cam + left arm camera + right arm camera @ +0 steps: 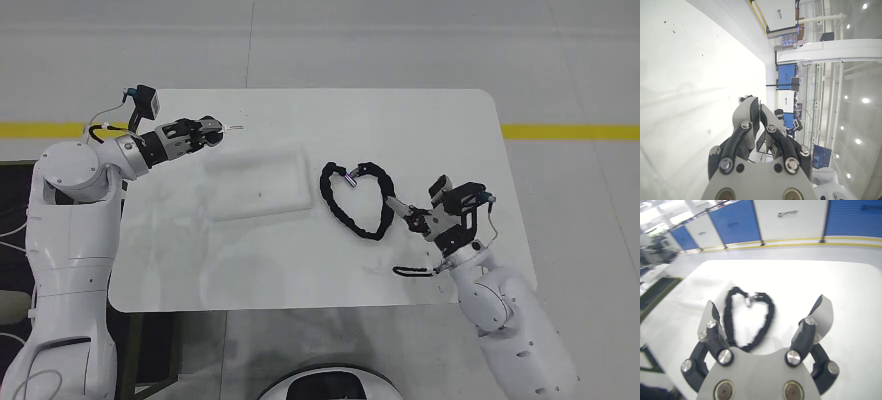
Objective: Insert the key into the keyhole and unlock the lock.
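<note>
A black fabric-covered chain lock [352, 215] lies in a heart-shaped loop at the middle of the white table [420, 120]. Its small silver lock body [352, 178] sits at the far side of the loop. My left gripper [212, 128] is at the table's far left corner, shut on a thin metal key [232, 128] whose tip sticks out past the fingertips. In the left wrist view the key [759, 113] shows edge-on between the pads of that gripper [758, 103]. My right gripper [412, 203] stands open just right of the loop. In its own view the right gripper [766, 302] faces the chain [770, 313] and lock body [748, 301].
A flat translucent white tray [255, 183] lies on the table between the left gripper and the chain. The table's rounded edges run close to both arms. Small dark specks [674, 31] dot the tabletop.
</note>
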Tool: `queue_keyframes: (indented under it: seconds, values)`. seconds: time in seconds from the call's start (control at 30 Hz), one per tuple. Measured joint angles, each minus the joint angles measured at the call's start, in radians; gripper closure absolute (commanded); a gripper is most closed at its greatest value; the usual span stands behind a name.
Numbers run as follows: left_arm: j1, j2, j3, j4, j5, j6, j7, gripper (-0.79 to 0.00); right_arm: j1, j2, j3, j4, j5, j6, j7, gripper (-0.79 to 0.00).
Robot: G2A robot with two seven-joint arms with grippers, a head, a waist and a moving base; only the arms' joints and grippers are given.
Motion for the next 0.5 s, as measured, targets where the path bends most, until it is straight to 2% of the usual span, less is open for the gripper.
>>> queue_keyframes:
  seconds: [0.13, 0.2, 0.27, 0.33, 0.5]
  values:
    - [0.000, 0.000, 0.000, 0.000, 0.000, 0.000, 0.000, 0.000, 0.103, -0.022, -0.118, 0.015, 0.017, 0.021, 0.047, -0.785]
    - [0.000, 0.000, 0.000, 0.000, 0.000, 0.000, 0.000, 0.000, 0.151, -0.037, -0.174, 0.031, 0.027, 0.039, 0.028, -0.785]
    - [0.000, 0.000, 0.000, 0.000, 0.000, 0.000, 0.000, 0.000, 0.187, -0.054, -0.217, 0.049, 0.017, 0.104, -0.033, -0.785]
    - [0.000, 0.000, 0.000, 0.000, 0.000, 0.000, 0.000, 0.000, 0.195, -0.058, -0.227, 0.054, 0.011, 0.146, -0.070, -0.785]
    - [0.000, 0.000, 0.000, 0.000, 0.000, 0.000, 0.000, 0.000, 0.193, -0.058, -0.224, 0.053, 0.012, 0.127, -0.051, -0.785]
